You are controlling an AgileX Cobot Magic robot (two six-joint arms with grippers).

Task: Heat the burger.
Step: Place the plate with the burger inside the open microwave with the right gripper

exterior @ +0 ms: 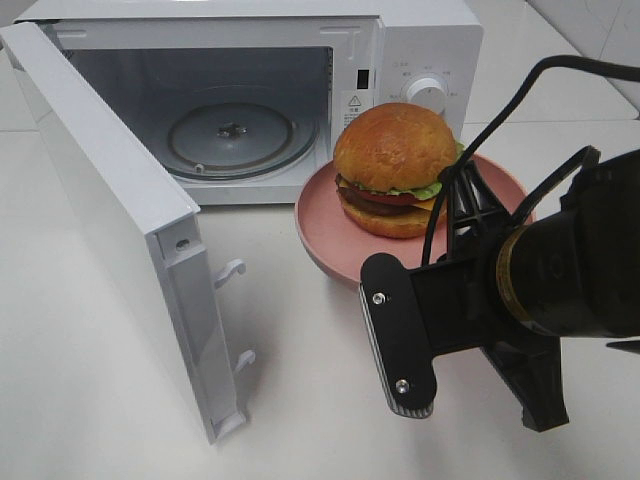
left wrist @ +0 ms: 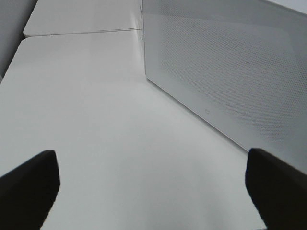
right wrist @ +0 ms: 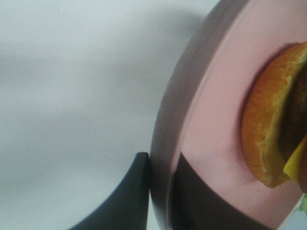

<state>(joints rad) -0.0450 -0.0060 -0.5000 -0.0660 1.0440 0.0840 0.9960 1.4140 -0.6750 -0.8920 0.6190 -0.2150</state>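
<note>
Closest to me, the right gripper (right wrist: 160, 160) is pinched narrow on the near rim of the pink plate (exterior: 330, 250), one finger outside and one on the plate's face. The burger (exterior: 395, 165) sits upright on that plate just beyond the fingers, outside the microwave (exterior: 430, 40). The open cavity and its glass turntable (exterior: 232, 135) lie beyond and left of the plate, so I'd expect the carry to go that way. The left gripper (left wrist: 151, 160) is spread wide and empty beside the open door (exterior: 110, 190).
</note>
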